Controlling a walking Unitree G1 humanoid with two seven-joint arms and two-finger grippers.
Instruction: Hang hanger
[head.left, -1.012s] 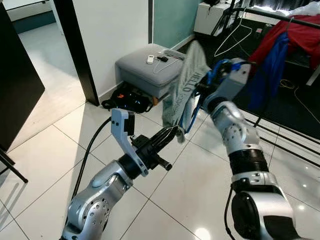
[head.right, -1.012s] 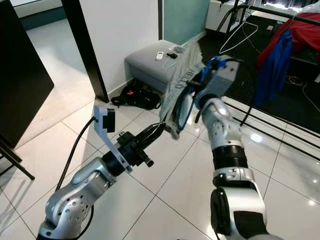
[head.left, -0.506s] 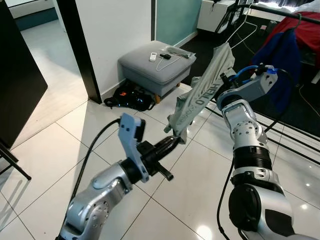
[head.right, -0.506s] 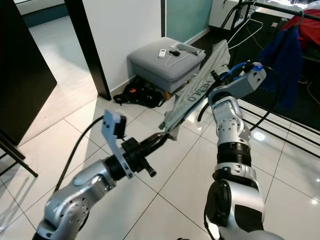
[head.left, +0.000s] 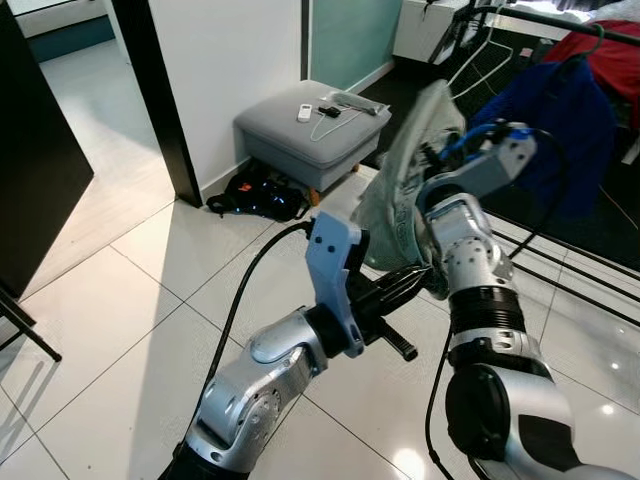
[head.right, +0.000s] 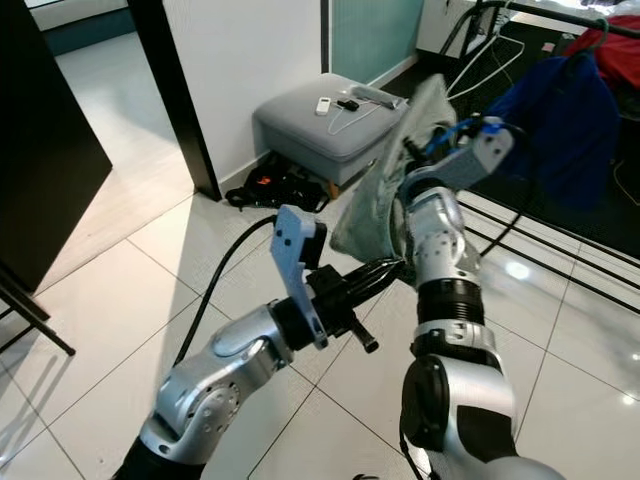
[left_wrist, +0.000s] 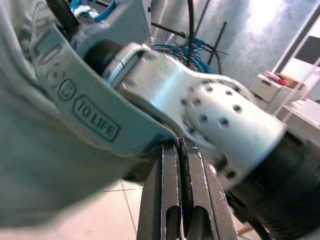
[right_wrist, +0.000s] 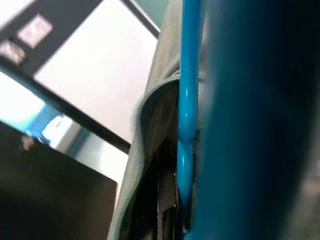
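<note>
A grey-green printed shirt (head.left: 402, 190) hangs on a blue hanger (right_wrist: 186, 100) in front of me, bunched between my two arms. My right gripper (head.left: 436, 160) is raised at the shirt's top, shut on the hanger, and the cloth hides its fingers. In the right wrist view the blue bar runs beside the dark fingers (right_wrist: 165, 200), with shirt cloth (right_wrist: 145, 145) beside it. My left gripper (head.left: 425, 276) reaches up from below and is shut on the shirt's lower hem (left_wrist: 150, 135). Its fingers (left_wrist: 170, 200) lie close against my right forearm (left_wrist: 215, 110).
A clothes rack with a blue garment (head.left: 560, 110) and a red one stands at the back right, with a white wire hanger (head.left: 478, 58) on its rail. A grey ottoman (head.left: 300, 130) and a black bag (head.left: 255, 195) sit by the wall. White floor tiles (head.left: 120, 290) spread to the left.
My left arm has swung right to my right forearm, still pinching the hem. The shirt, stretched out before, now hangs bunched. The right wrist has drawn in slightly.
</note>
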